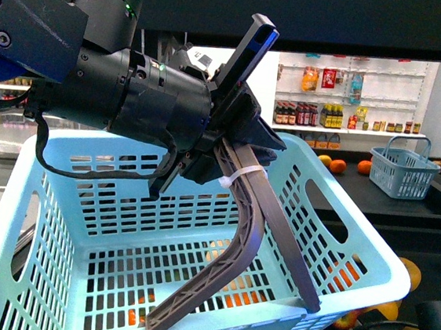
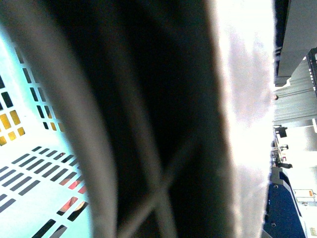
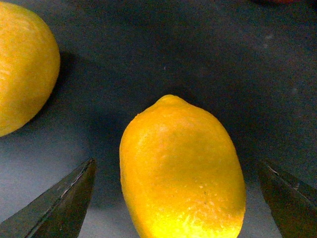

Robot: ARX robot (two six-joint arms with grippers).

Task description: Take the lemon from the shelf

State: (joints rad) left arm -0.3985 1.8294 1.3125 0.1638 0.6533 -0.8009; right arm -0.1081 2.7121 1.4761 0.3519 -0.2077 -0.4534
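**Pincer around the lemon, not grabbed yet**

The lemon point(image 3: 181, 171) lies on its side on the dark tray of the shelf point(image 3: 223, 54). The right pincer point(image 3: 177, 162) is open. One finger is on each side of the lemon, and neither one touches it. Another yellow fruit point(image 3: 22, 69) lies near the lemon, outside the fingers, so it should not get in the way.

Away from the lemon, the left pincer point(image 1: 228, 319) is closed on the handle of a light blue basket point(image 1: 57, 219). It is holding the basket up.

The reaching part looks done. The pincer must now close on the lemon and lift it off the shelf. The skin is smooth, so a gentle, even squeeze seems best.
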